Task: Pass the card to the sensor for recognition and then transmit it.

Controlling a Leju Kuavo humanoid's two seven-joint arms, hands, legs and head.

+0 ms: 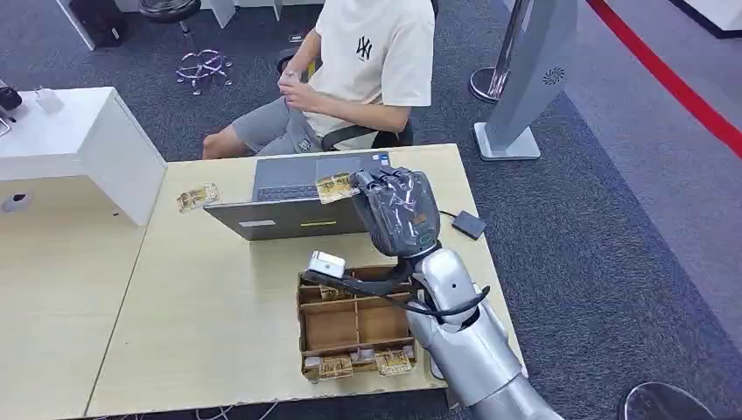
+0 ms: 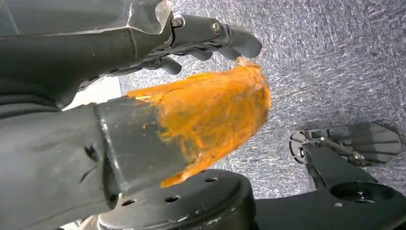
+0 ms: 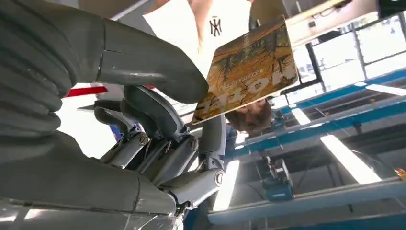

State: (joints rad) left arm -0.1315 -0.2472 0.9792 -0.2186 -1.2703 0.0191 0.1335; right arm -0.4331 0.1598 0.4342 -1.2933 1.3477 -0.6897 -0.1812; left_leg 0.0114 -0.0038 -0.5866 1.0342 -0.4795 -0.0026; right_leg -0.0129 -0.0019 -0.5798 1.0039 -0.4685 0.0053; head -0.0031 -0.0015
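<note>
Right hand [image 1: 395, 210] raised over the laptop [image 1: 293, 203], thumb and finger pinched on the card [image 3: 250, 70], person [image 1: 350, 74] seated beyond the table [image 1: 201, 306], left hand [image 2: 210, 38] hanging, fingers open, holding nothing

An office or lab space. Grey carpet [image 1: 595, 227] covers the floor, with a laptop [image 1: 293, 197] on a wooden desk [image 1: 210, 306]. Ceiling strip lights [image 3: 344, 160] hang overhead.
</note>
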